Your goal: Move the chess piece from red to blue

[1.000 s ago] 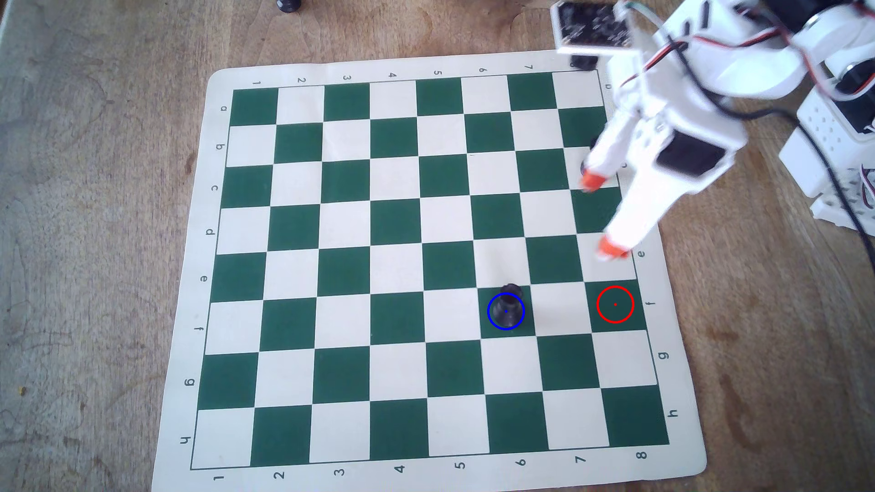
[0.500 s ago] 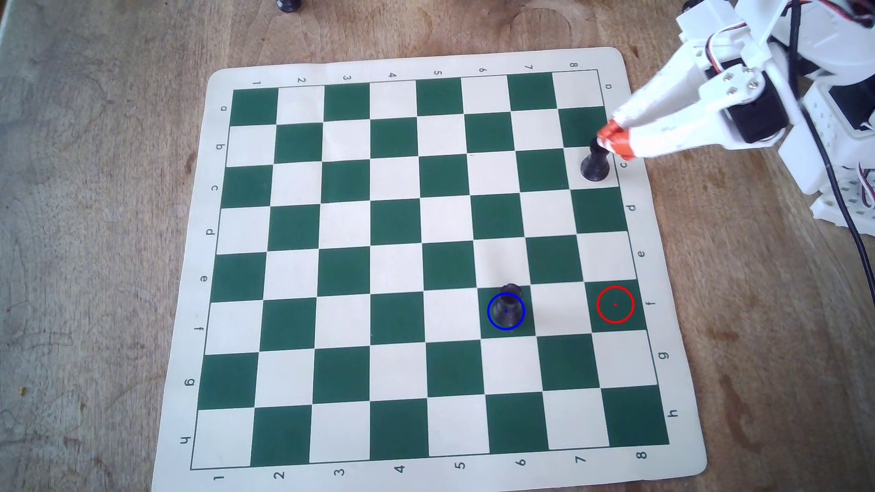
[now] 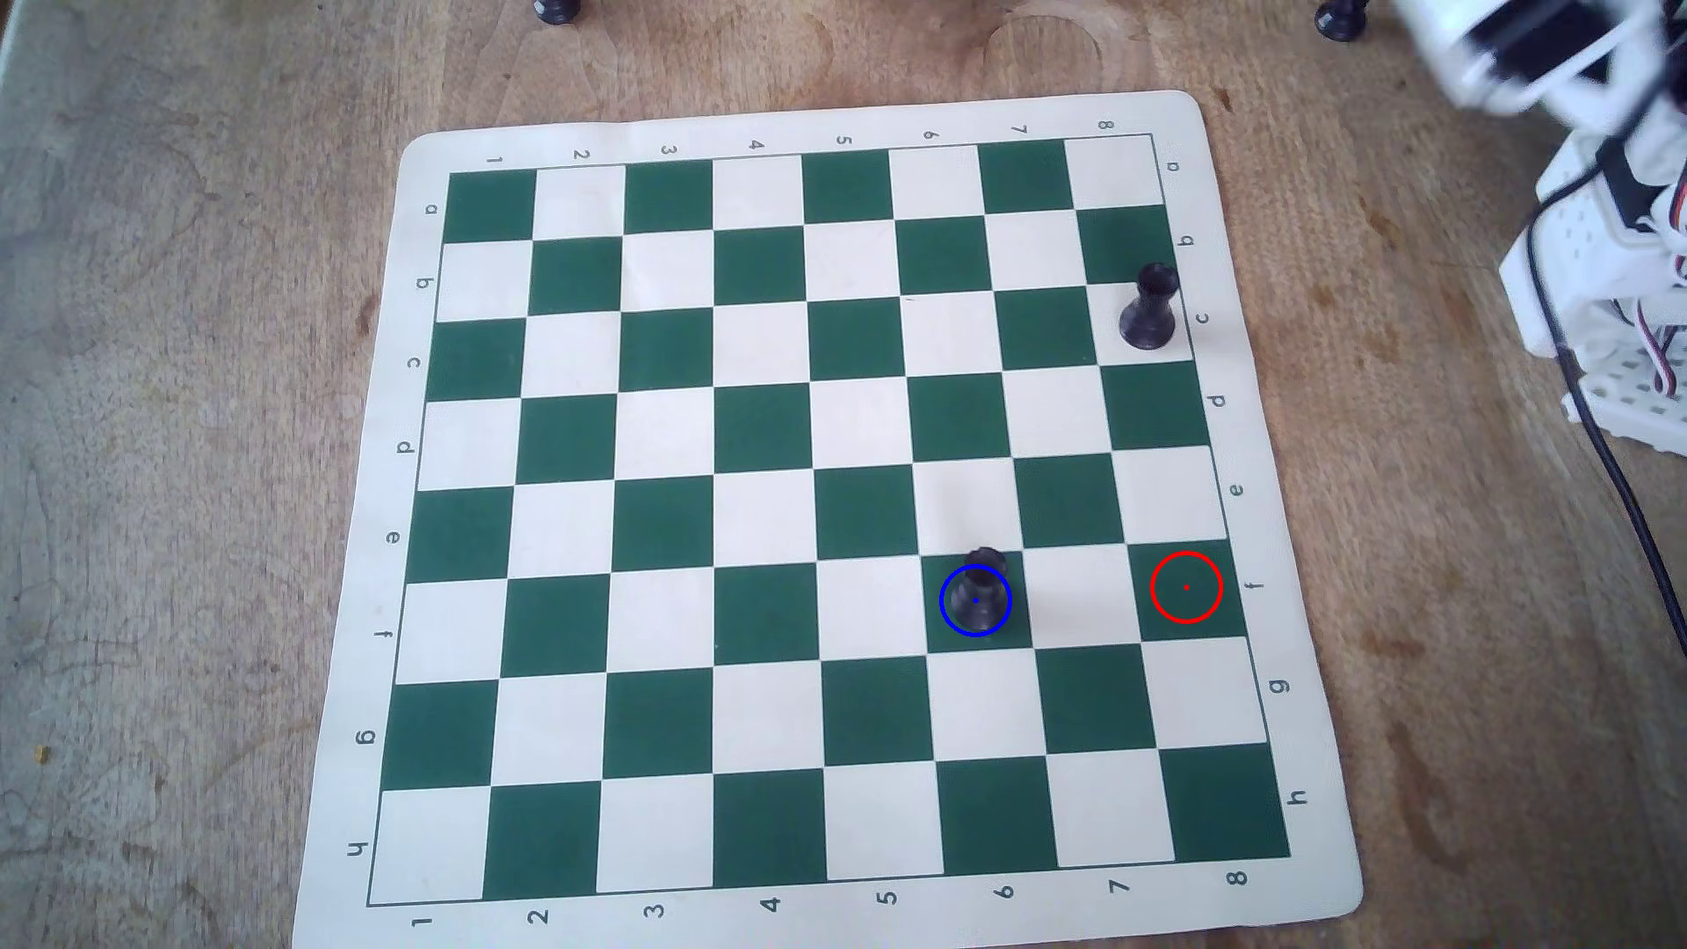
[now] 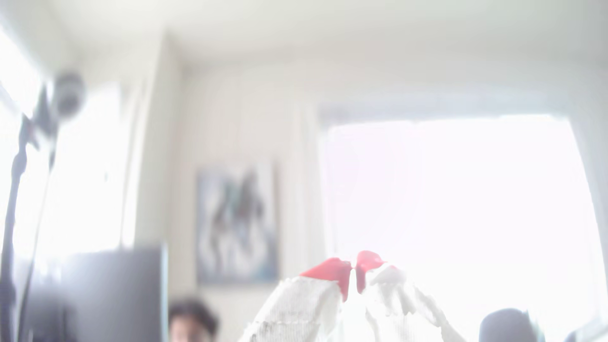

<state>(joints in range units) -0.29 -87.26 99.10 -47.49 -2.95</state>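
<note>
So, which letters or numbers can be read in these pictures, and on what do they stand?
"1 2 3 4 5 6 7 8": top and bottom border of the chess mat, overhead view.
"a b c d e f g h": its left and right border.
Wrist view: blurred, no text readable; the gripper bears none.

Claw (image 4: 354, 274) closed, empty, raised.

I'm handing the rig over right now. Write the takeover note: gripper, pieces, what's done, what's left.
Gripper: shut, empty, pulled back off the board and pointing into the room.
Chess piece: upright inside the blue circle, column 6, row f.
Red circle: nothing in it.
Second black piece: stands on column 8, row c, untouched by the arm.
Done: the move looks complete.
Left: nothing evident.
</note>
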